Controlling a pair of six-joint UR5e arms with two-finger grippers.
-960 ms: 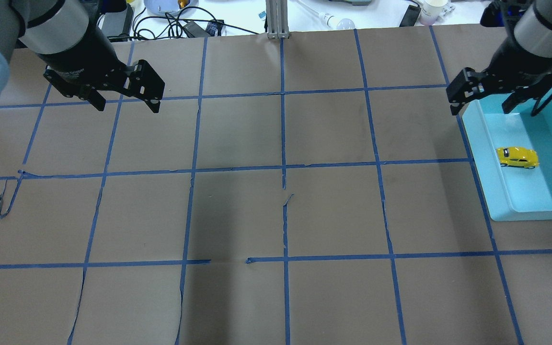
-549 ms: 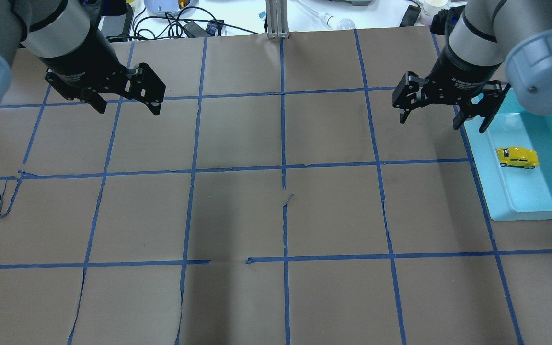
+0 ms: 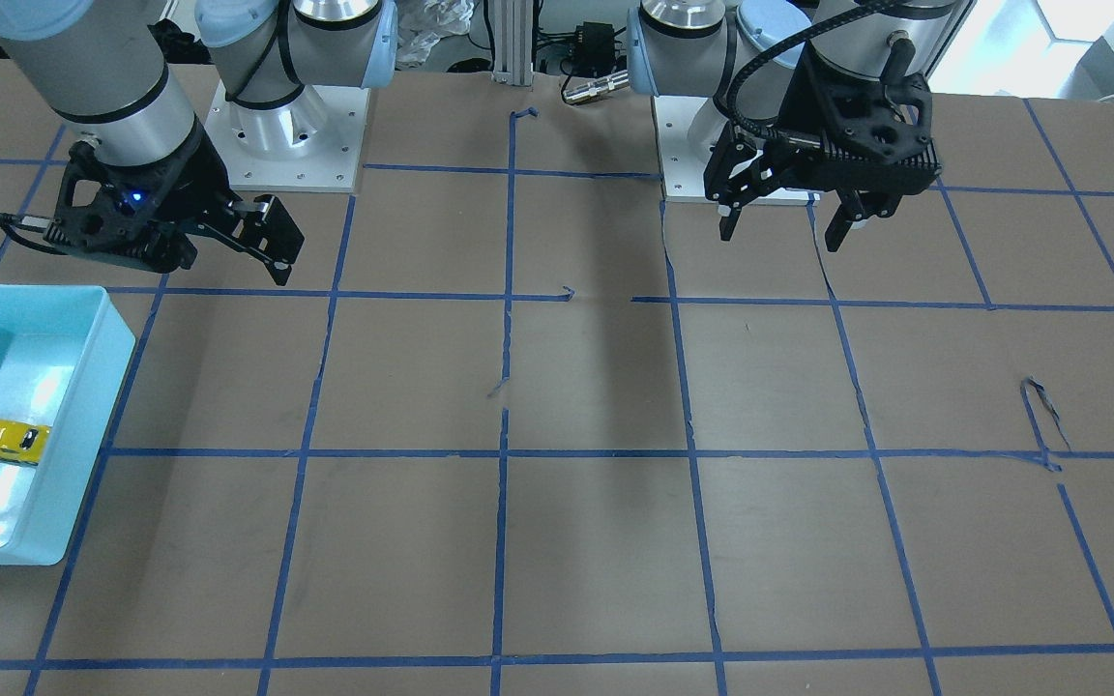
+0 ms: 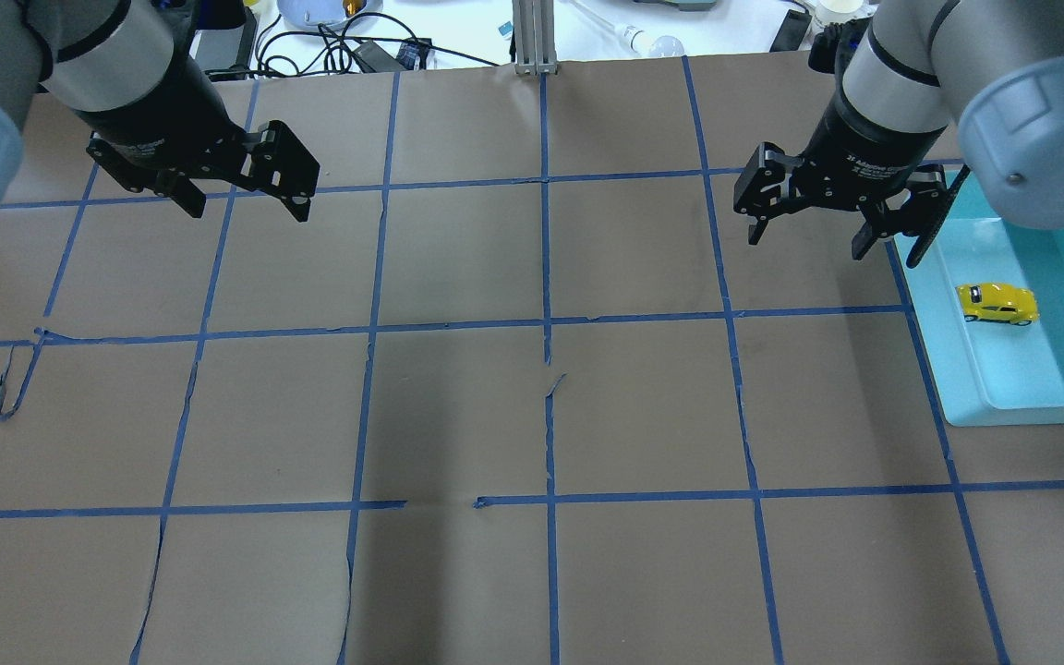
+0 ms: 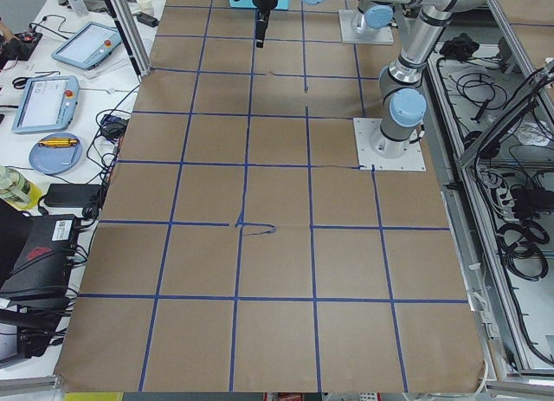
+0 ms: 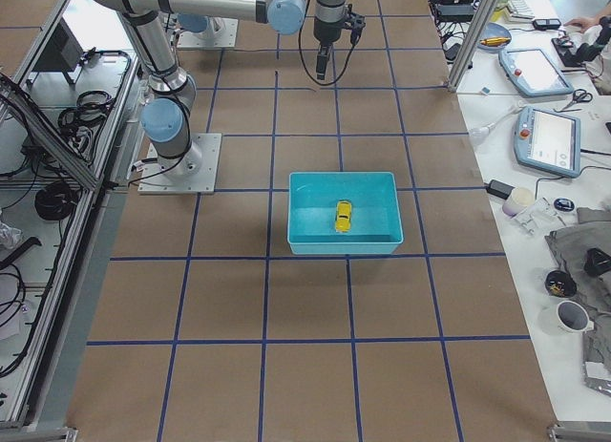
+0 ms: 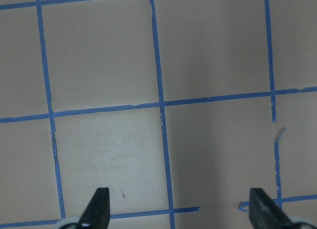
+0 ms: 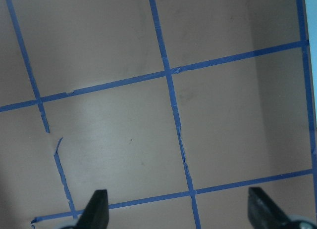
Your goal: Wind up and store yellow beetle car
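The yellow beetle car (image 4: 998, 303) lies on its wheels inside a light-blue bin (image 4: 948, 369) at the table's right edge. It also shows in the front-facing view (image 3: 4, 440) and in the exterior right view (image 6: 343, 216). My right gripper (image 4: 806, 245) is open and empty. It hangs over the brown table just left of the bin, apart from the car. My left gripper (image 4: 246, 209) is open and empty over the far left of the table. Both wrist views show only taped tabletop between open fingertips (image 7: 99, 206) (image 8: 96, 209).
The table is brown paper with a blue tape grid, torn in places (image 4: 10, 388). Cables, a cup and other clutter lie beyond the far edge (image 4: 356, 46). A metal post (image 4: 532, 37) stands at the far middle.
My right gripper has moved left, from above the bin's far corner to over the table beside the bin. The car and my left gripper have not moved.
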